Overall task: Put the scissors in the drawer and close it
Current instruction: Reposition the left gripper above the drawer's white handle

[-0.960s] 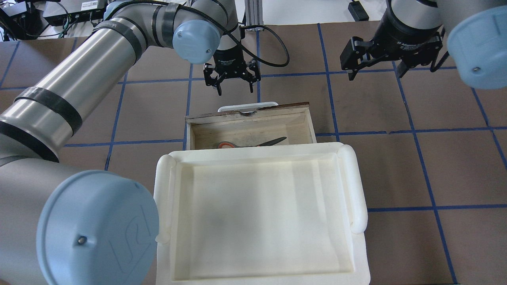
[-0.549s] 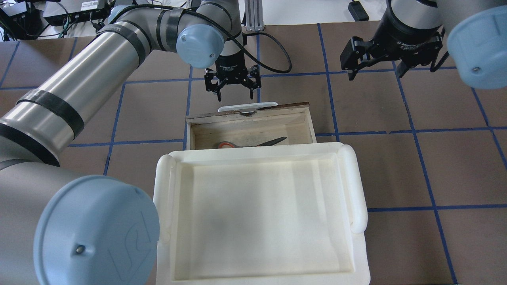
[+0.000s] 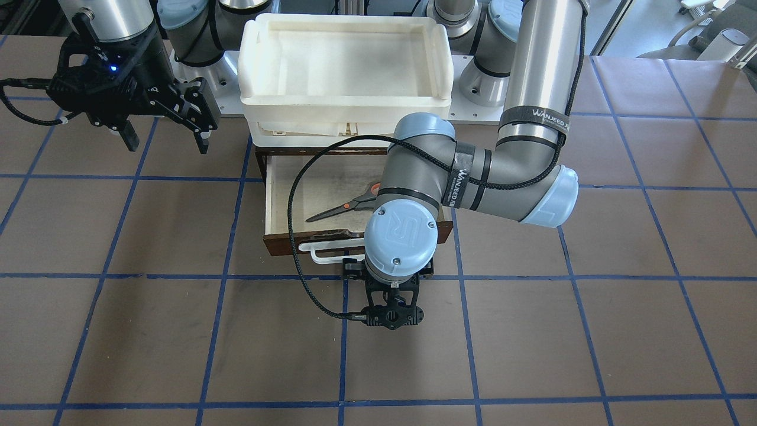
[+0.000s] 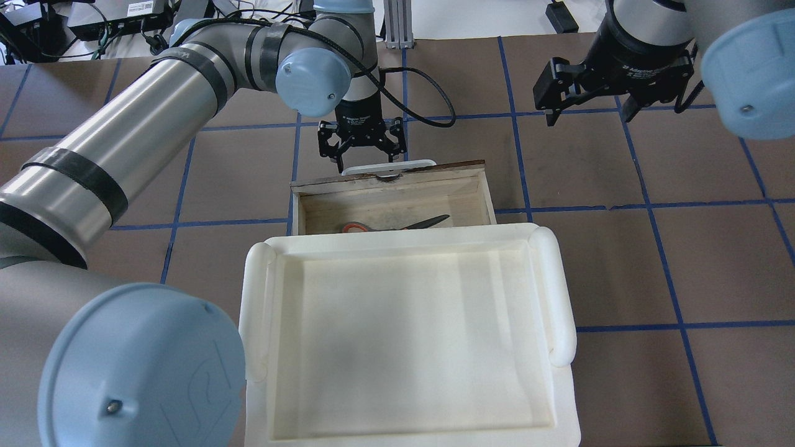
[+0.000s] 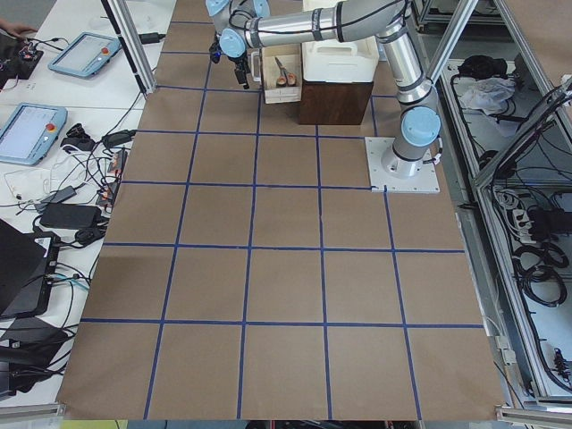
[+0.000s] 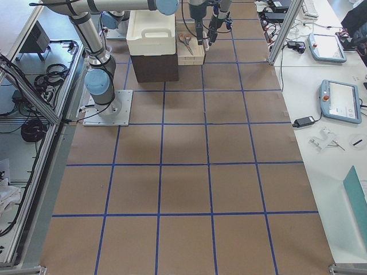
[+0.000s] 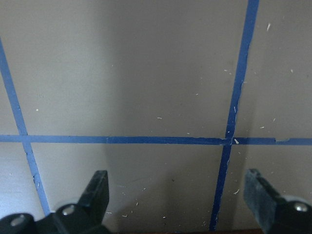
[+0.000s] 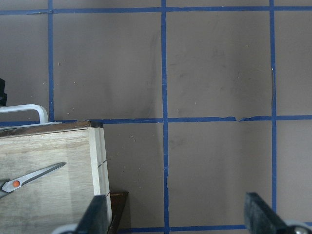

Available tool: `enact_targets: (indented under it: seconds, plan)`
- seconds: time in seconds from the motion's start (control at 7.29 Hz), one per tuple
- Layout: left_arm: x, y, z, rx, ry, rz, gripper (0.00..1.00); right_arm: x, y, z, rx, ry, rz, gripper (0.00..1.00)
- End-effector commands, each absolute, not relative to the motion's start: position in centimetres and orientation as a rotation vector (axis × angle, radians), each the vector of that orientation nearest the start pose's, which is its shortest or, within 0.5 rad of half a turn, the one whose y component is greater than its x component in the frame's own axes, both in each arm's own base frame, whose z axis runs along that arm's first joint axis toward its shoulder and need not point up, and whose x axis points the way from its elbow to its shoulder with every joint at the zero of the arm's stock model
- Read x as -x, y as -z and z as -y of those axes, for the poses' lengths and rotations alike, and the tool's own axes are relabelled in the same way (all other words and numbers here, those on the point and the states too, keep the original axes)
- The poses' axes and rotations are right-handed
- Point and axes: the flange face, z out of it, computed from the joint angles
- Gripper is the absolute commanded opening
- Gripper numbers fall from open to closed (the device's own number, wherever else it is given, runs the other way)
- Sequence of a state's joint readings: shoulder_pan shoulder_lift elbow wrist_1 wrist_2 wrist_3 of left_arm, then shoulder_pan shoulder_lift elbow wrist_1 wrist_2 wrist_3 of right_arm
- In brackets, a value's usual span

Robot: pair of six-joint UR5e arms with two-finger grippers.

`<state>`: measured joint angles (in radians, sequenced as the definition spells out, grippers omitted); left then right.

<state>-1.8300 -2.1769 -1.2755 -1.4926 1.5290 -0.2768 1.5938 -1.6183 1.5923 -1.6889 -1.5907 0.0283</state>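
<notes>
Scissors (image 4: 397, 224) in open drawer (image 4: 485, 186), L gripper (image 4: 365, 156) spread near handle (image 4: 416, 163), R gripper (image 4: 587, 117) spread, "WANJEED" strap (image 3: 535, 112)

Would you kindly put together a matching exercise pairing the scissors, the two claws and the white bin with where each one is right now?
Things:
1. scissors
2. left claw
3. right claw
4. white bin

Places:
A. over bare table, off to the side of the drawer
B. lying on the open drawer's pale floor
C. stacked above the drawer
D. close to the drawer's white handle, fingers spread

Pairs: 1-B, 2-D, 3-A, 4-C
</notes>
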Motion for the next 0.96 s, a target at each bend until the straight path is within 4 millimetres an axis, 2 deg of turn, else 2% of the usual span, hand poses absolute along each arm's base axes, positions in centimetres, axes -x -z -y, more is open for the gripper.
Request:
enact_targets:
  seconds: [0.0,0.82]
  plan:
    - [31.1,-27.4,62.8,0.030,-0.383,-3.099,1.00,-14.2,-51.3,48.2,-0.010,0.228,-3.150,1.00]
    - [30.8,-29.0,61.5,0.031,-0.428,-3.085,1.00,-14.2,-51.3,48.2,-0.010,0.228,-3.150,1.00]
